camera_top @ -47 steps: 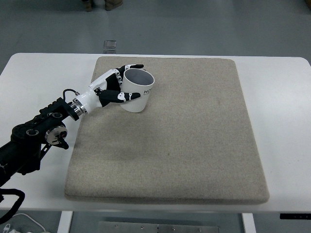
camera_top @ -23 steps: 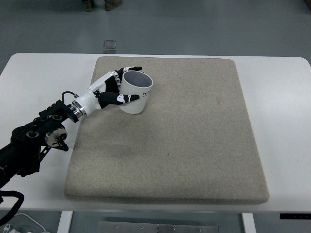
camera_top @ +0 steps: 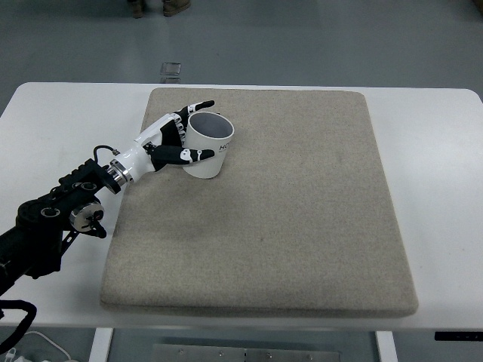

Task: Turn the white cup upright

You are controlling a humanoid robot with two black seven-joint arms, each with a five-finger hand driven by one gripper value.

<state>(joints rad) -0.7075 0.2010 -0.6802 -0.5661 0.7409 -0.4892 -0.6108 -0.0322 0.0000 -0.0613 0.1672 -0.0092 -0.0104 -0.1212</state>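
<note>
Up near the far-left corner of the beige mat (camera_top: 302, 226), the white cup (camera_top: 205, 147) sits with its mouth facing up and only a slight lean, base looking like it's down on the mat or very close to it, so I'd say the flip is basically done and what's left is the letting go. To do that part well, I'd make sure the base is flat on the mat before anything loosens, then open the fingers outward evenly, not dragging one side, because a thumb trailing across the wall could tip it right back over. Pulling the hand away sideways and low toward the left edge seems safer than lifting up through the rim. As for pose: the left hand (camera_top: 172, 139) comes in from the left, forearm angled up across the white table (camera_top: 438, 151) edge onto the mat, palm against the cup's left side. Its fingers (camera_top: 198, 106) reach round behind the far side of the rim while the thumb (camera_top: 192, 155) lies across the near wall, so it's wrapped around the cup, though I can't tell how firmly. Right arm isn't visible anywhere.
</note>
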